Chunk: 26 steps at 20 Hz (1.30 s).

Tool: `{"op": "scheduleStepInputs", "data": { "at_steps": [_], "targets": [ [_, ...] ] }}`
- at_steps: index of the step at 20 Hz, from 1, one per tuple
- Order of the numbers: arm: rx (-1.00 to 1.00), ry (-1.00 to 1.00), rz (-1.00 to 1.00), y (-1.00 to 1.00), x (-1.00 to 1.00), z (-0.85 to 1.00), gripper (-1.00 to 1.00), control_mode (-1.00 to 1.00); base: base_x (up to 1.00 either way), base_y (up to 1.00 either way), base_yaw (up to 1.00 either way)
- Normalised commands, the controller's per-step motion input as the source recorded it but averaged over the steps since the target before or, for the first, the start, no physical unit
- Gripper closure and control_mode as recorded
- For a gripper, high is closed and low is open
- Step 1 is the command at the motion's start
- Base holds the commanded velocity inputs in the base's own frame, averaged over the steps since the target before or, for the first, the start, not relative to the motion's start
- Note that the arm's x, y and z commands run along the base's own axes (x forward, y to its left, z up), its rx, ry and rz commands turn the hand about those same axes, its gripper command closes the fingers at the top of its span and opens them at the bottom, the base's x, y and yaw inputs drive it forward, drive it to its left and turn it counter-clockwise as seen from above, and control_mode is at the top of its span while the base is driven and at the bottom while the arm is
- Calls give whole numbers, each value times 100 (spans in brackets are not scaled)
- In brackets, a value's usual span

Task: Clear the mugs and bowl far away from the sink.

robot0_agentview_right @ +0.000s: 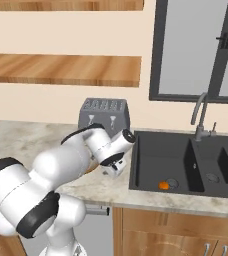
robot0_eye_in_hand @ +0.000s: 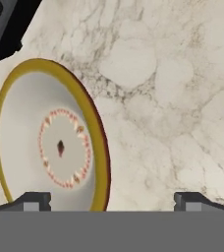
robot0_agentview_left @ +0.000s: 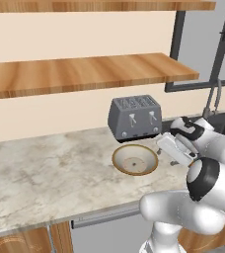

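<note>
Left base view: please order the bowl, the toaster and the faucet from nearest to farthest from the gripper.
1. The bowl, on the counter just left of the open gripper.
2. The toaster, behind the bowl, against the wall.
3. The faucet, far right by the window.

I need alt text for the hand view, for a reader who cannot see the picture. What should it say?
Seen from the hand, a wide bowl with a yellow-brown rim and cream inside lies on the marble counter, with the open gripper above its rim. One fingertip is over the bowl and the other over bare counter. A dark toaster corner shows at the top left.
</note>
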Motion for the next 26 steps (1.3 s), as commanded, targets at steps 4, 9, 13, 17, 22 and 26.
{"op": "scheduleStepInputs", "data": {
  "at_steps": [4,9,13,17,22,26],
  "targets": [
    [1,0,0,0,7,-16,-100,-100,0,0,0],
    [1,0,0,0,11,-7,-100,-100,0,0,0],
    [3,0,0,0,16,-10,-100,-100,0,0,0],
    [2,0,0,4,18,-15,-100,-100,0,0,0],
    [2,0,0,5,13,-21,-100,-100,0,0,0],
    [3,0,0,5,14,-23,-100,-100,0,0,0]
  ]
}}
